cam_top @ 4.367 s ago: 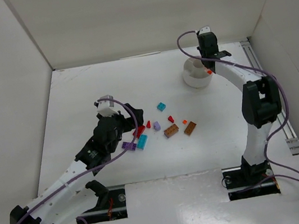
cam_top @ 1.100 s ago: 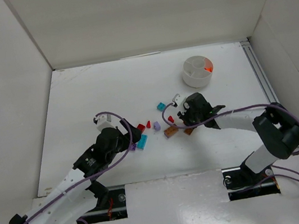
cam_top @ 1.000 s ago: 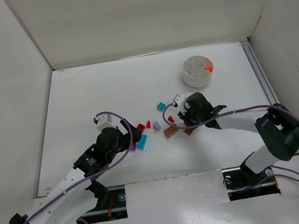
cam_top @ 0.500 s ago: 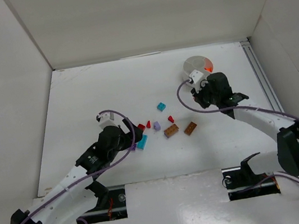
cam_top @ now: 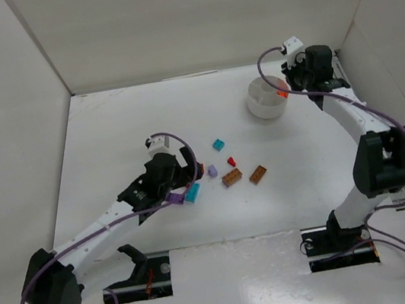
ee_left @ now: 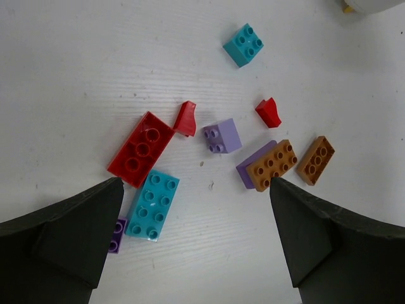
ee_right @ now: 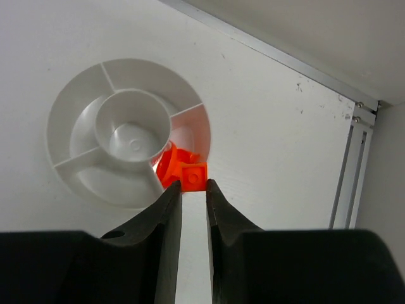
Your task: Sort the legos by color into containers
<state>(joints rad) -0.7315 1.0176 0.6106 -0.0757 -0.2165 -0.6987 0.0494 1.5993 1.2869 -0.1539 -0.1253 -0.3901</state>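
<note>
My right gripper (ee_right: 193, 185) is shut on a tiny orange brick (ee_right: 193, 176) and holds it over the white tub (ee_right: 76, 114), above the wedge that has orange pieces (ee_right: 169, 166) in it. In the top view the right gripper (cam_top: 287, 86) sits at the tub's (cam_top: 263, 104) right rim. My left gripper (ee_left: 195, 190) is open wide and empty above loose legos: a red brick (ee_left: 140, 149), a teal brick (ee_left: 152, 204), a lilac brick (ee_left: 221, 136), a brown brick on a purple one (ee_left: 273, 164), another brown brick (ee_left: 316, 160), and a small teal brick (ee_left: 243, 45).
Two small red pieces (ee_left: 185, 119) (ee_left: 268, 112) and a dark purple brick (ee_left: 116, 235) lie among the legos. White walls enclose the table. A metal rail (cam_top: 357, 108) runs along the right side, just past the tub.
My right arm has swung from the bricks at mid-table up to the tub, carrying the orange brick. My left gripper has moved a little right and forward over the brick cluster.
</note>
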